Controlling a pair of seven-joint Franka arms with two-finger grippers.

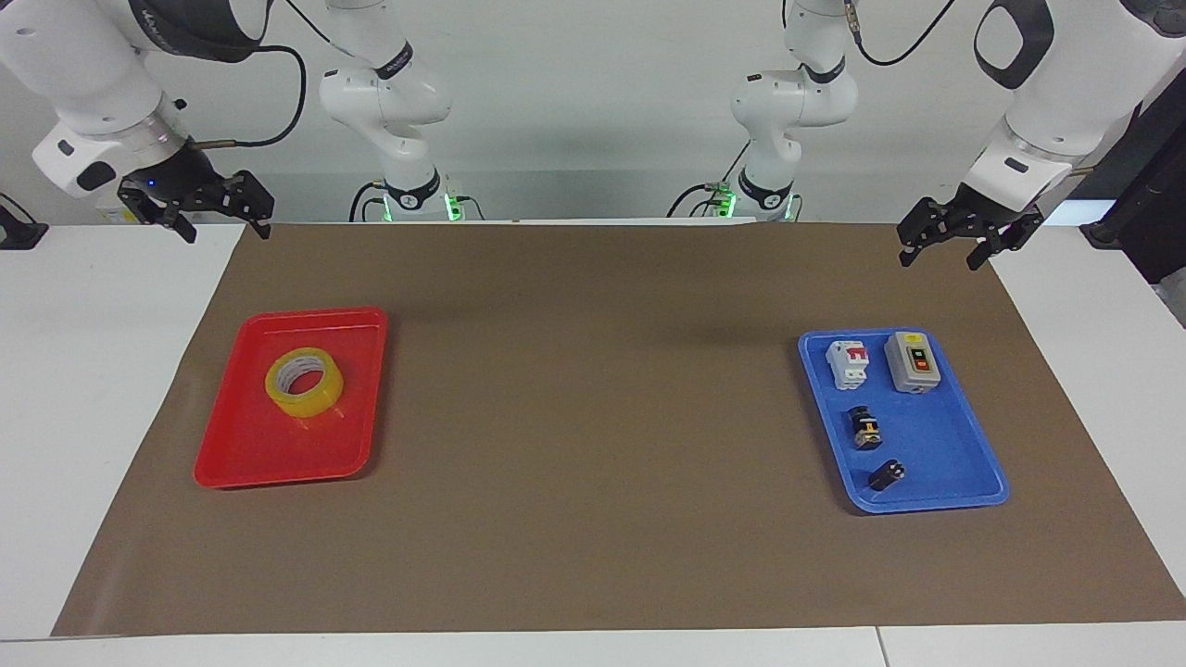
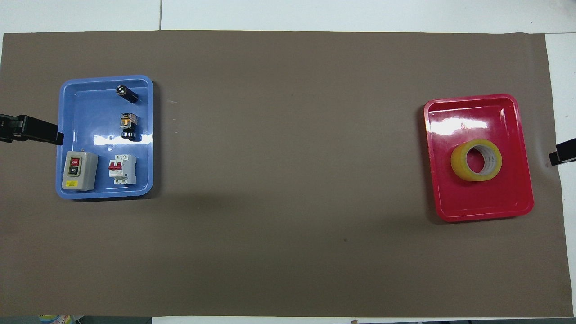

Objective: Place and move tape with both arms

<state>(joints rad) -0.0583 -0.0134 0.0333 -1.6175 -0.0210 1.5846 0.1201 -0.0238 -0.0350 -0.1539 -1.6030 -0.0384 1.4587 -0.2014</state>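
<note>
Tape (image 1: 304, 382) flat in red tray (image 1: 243, 463), both grippers raised clear of it, right gripper (image 1: 196, 215) and left gripper (image 1: 969, 243) spread, empty.

A brown mat (image 1: 593, 417) is spread over the white table (image 1: 83, 371). A red tray (image 1: 269, 454) is set toward the right arm's end. In the blue tray (image 1: 964, 463) at the left arm's end, a grey switch box (image 1: 913, 362) and a white breaker (image 1: 848, 363) are placed nearest the robots, two small black parts (image 1: 866, 431) farther out.
</note>
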